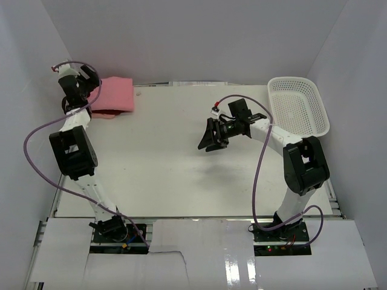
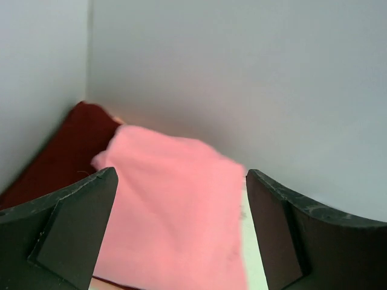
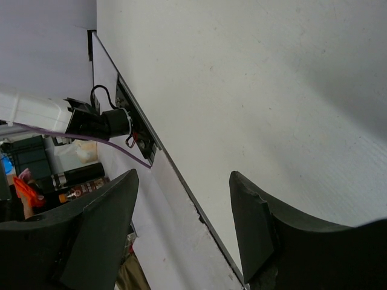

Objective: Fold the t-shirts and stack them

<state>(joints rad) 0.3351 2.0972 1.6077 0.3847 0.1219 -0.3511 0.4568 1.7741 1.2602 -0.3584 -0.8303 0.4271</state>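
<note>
A folded salmon pink t-shirt (image 1: 115, 95) lies at the table's far left corner, on top of a dark maroon t-shirt whose edge (image 1: 104, 115) shows below it. In the left wrist view the pink shirt (image 2: 175, 205) lies on the maroon one (image 2: 57, 160). My left gripper (image 1: 91, 81) is open and empty, well above the stack; its fingers (image 2: 78, 223) are well clear of the pink shirt. My right gripper (image 1: 208, 138) is open and empty, held above the middle of the table.
A white plastic mesh basket (image 1: 299, 106) stands at the far right. White walls close in the back and both sides. The table (image 1: 169, 169) has its near edge by the arm bases, where white sheets (image 1: 187, 241) lie.
</note>
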